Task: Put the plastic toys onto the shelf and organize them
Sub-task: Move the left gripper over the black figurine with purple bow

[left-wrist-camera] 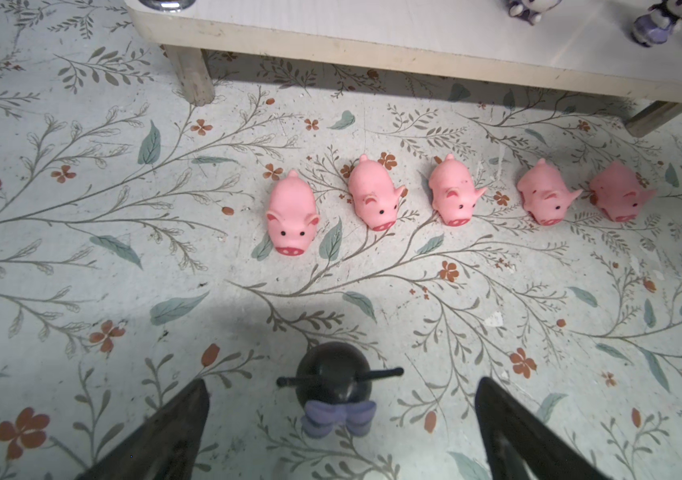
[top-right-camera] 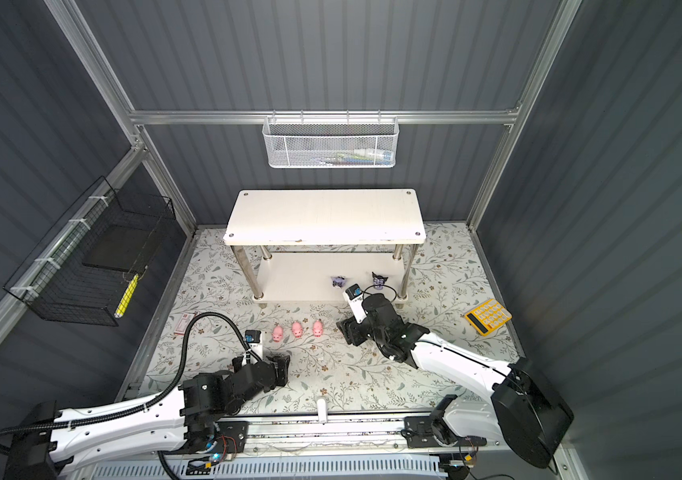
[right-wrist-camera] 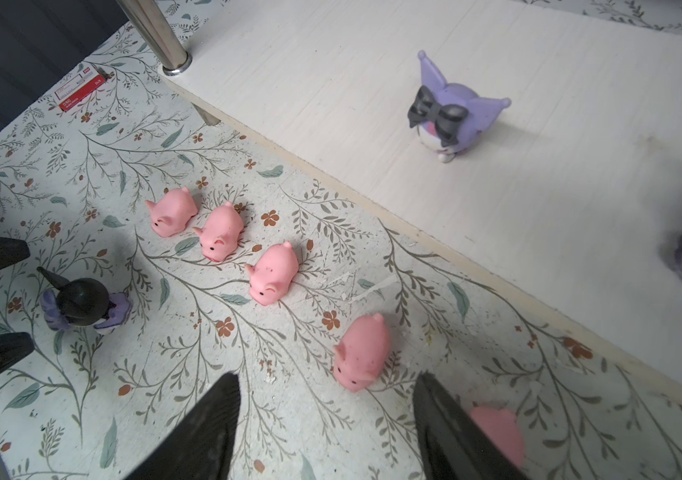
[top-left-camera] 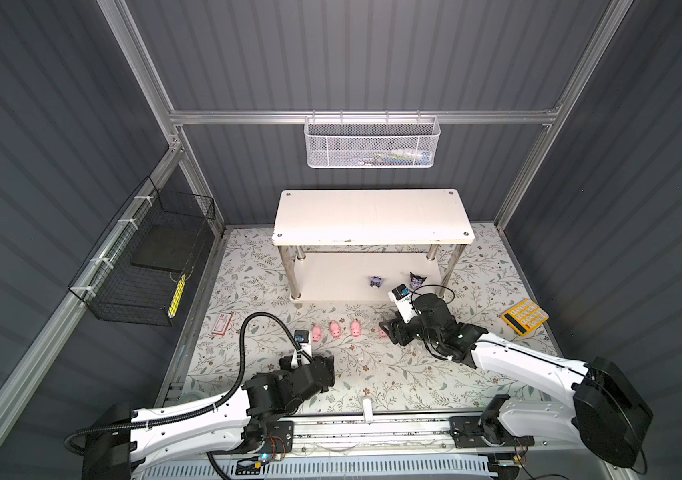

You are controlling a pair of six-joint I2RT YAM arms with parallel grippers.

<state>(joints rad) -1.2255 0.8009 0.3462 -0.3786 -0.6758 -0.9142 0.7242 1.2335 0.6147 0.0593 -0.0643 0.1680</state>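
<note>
Shelf point(top-left-camera: 372, 216) holds 2 of the 8 toys; both sets of fingers are spread and grip nothing.

I see 5 pigs point(left-wrist-camera: 453, 195) in a row on the counter point(top-left-camera: 372, 374), just in front of the shelf's lower board point(top-left-camera: 331, 278), snouts toward the counter's front edge. 2 eared dolls point(top-left-camera: 375, 281) stand on that board near its right end. The 3rd doll point(left-wrist-camera: 333, 374) stands on the counter just ahead of my left fingers point(left-wrist-camera: 173, 432), which are spread wide and not touching it. My right fingers point(right-wrist-camera: 206, 428) are spread too, low over the row's right end, with 1 pig just ahead of the gap and another outside 1 finger.
</note>
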